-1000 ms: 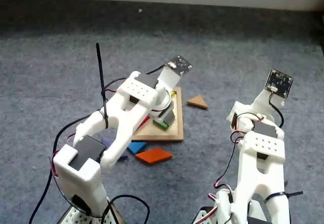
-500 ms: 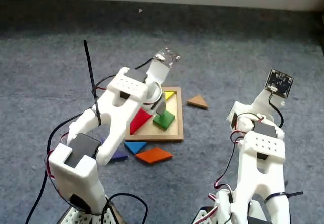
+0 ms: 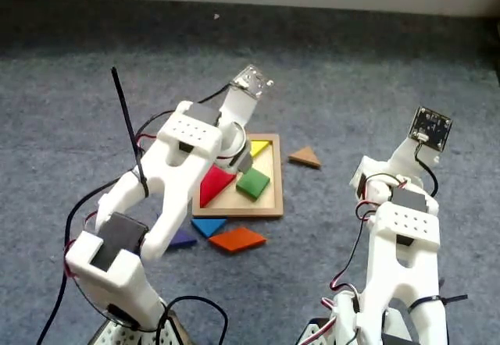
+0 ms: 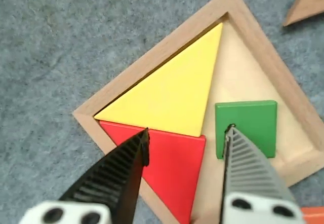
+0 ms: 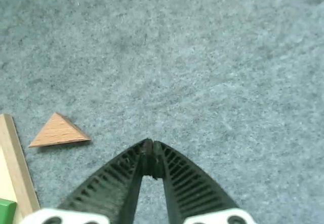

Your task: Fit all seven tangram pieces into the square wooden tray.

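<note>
Overhead, left claw [image 4: 187, 132] hangs spread above tray [image 4: 152, 62], near green square [image 4: 246, 127].

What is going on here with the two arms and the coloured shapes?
The left gripper hangs open over the wooden tray, holding nothing. The yellow triangle, red triangle and green square lie inside it. The tan triangle lies beside the tray; the blue piece, orange piece and purple piece lie on its near side. The right gripper is shut and holds nothing.

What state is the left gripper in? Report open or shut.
Open: the left gripper shows a clear gap between its fingers, nothing held, above the wooden tray.
</note>
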